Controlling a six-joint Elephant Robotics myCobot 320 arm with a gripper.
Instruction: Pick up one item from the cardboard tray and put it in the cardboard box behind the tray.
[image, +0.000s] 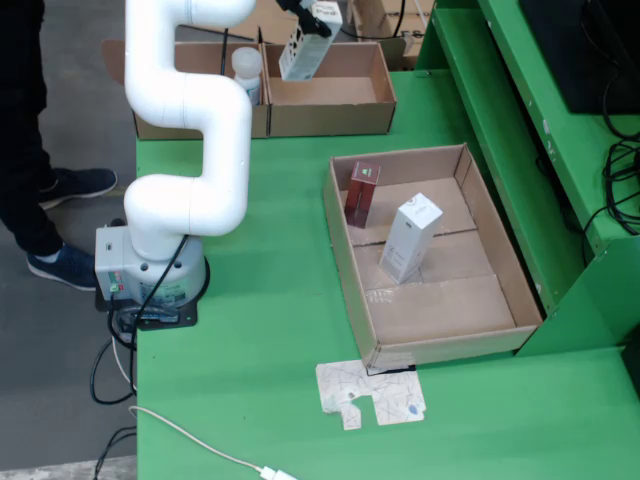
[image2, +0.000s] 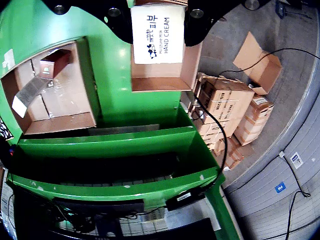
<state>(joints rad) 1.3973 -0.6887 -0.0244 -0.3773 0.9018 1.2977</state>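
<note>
Green tabletop (image: 270, 300); tool (image2: 158, 20) clamped on white hand-cream carton (image2: 157, 35) above open cardboard box (image: 330, 95).

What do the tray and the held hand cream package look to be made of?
Tray: plain brown corrugated cardboard, matte, with visible fold creases and flaps. Hand cream package, shut in the end effector: likely a printed white paperboard carton with a smooth finish, flat faces and sharp edges; its contents are not visible.

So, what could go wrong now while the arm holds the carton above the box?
The white hand cream carton hangs tilted over the open brown cardboard box; released so, it may strike the rim or land on edge. The grip covers only its upper end, so it might slip early.
</note>
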